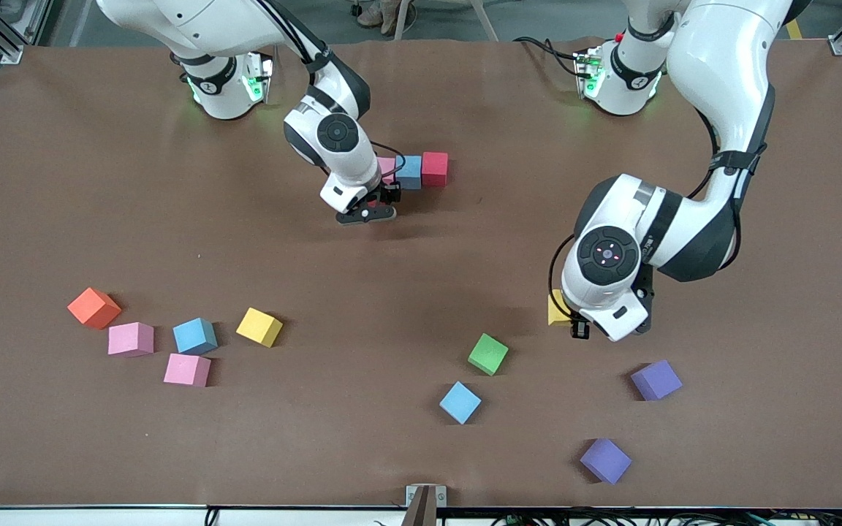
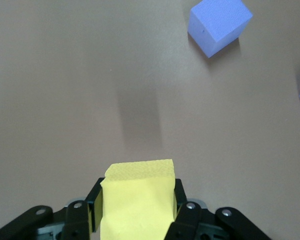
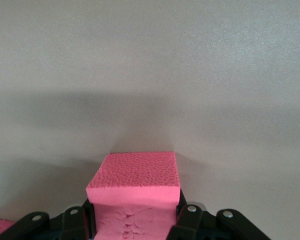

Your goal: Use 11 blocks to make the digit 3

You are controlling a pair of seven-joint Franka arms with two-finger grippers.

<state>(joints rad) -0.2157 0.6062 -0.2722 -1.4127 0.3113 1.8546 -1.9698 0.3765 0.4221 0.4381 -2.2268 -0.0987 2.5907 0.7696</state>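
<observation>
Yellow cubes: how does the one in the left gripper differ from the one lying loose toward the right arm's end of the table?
The held yellow cube is clamped between the jaws of the left gripper. The free yellow cube lies untouched on the table. The held yellow cube is toward the left arm's end, near the green cube. The free yellow cube sits beside a light blue cube. Both are same-sized yellow foam cubes.
</observation>
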